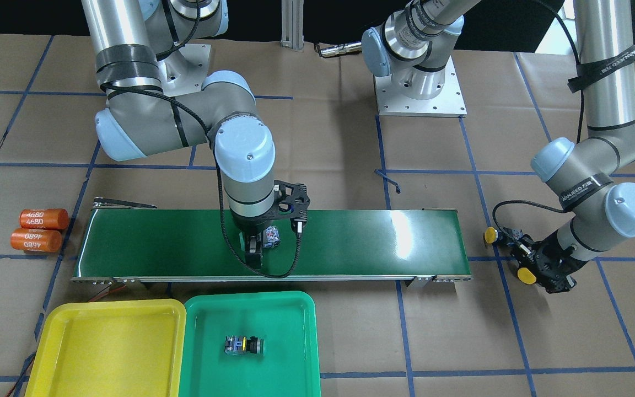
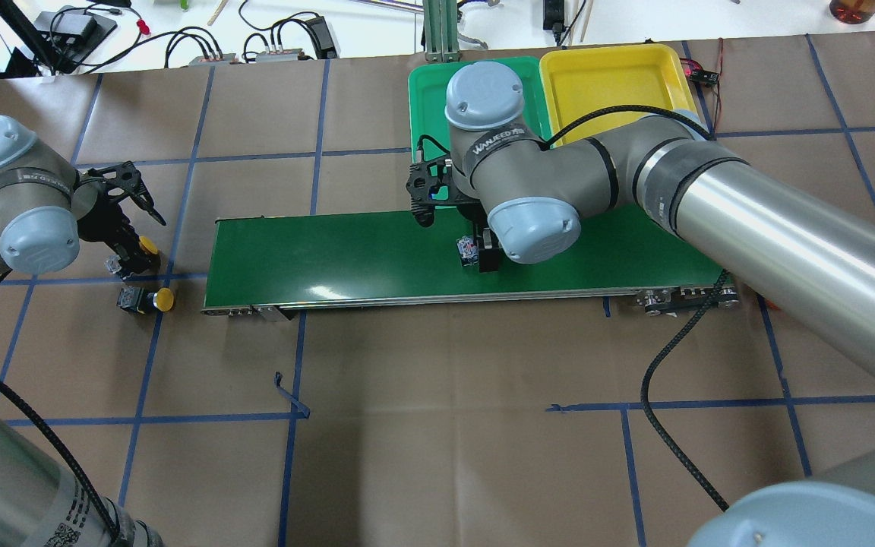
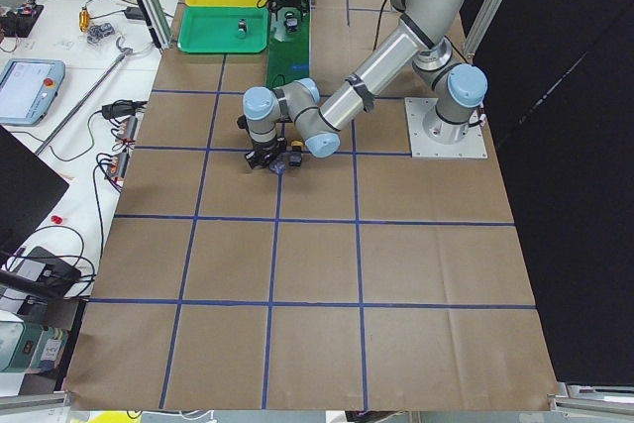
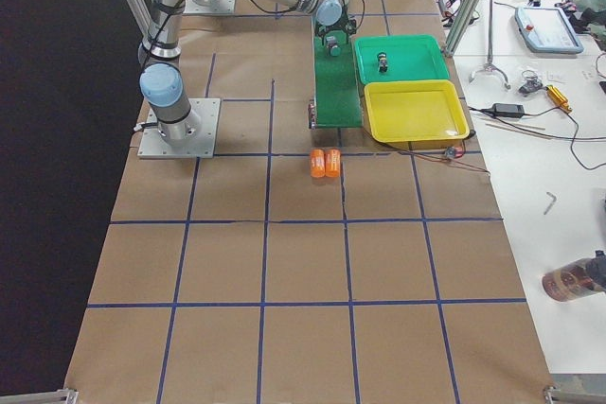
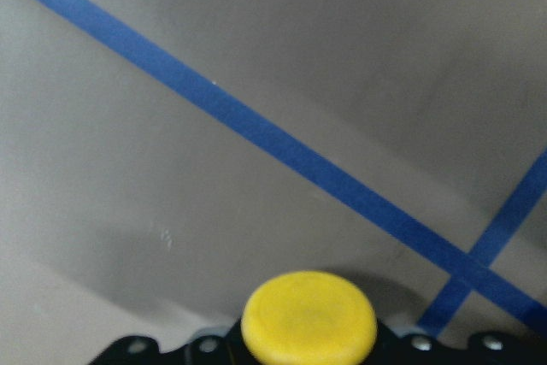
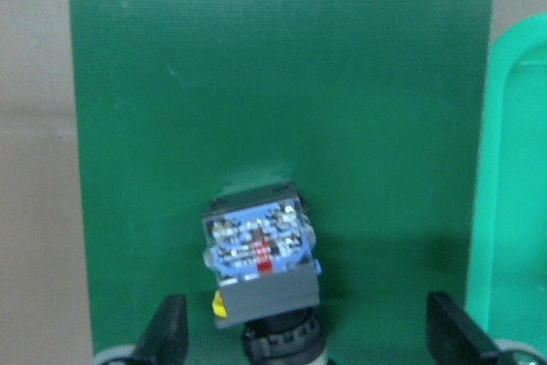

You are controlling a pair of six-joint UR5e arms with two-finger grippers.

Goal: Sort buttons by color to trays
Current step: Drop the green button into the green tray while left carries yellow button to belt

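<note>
My right gripper (image 1: 253, 251) hangs low over the conveyor belt (image 1: 350, 242). Its fingers (image 6: 171, 335) stand wide open on either side of a button (image 6: 261, 250) that lies on the belt; the button's cap is hidden. My left gripper (image 2: 132, 254) is down at the table off the belt's end and is closing on a yellow button (image 2: 149, 245), whose cap fills the bottom of the left wrist view (image 5: 308, 318). A second yellow button (image 2: 150, 300) lies on the table beside it. A button with a black cap lies in the green tray (image 1: 251, 299). The yellow tray (image 1: 113, 306) holds nothing.
The two trays sit side by side along the belt's far side from the robot. Two orange cylinders (image 1: 42, 229) printed "4680" lie off the belt's other end. Blue tape lines cross the brown paper. A black cable (image 2: 665, 380) trails over the table from my right arm.
</note>
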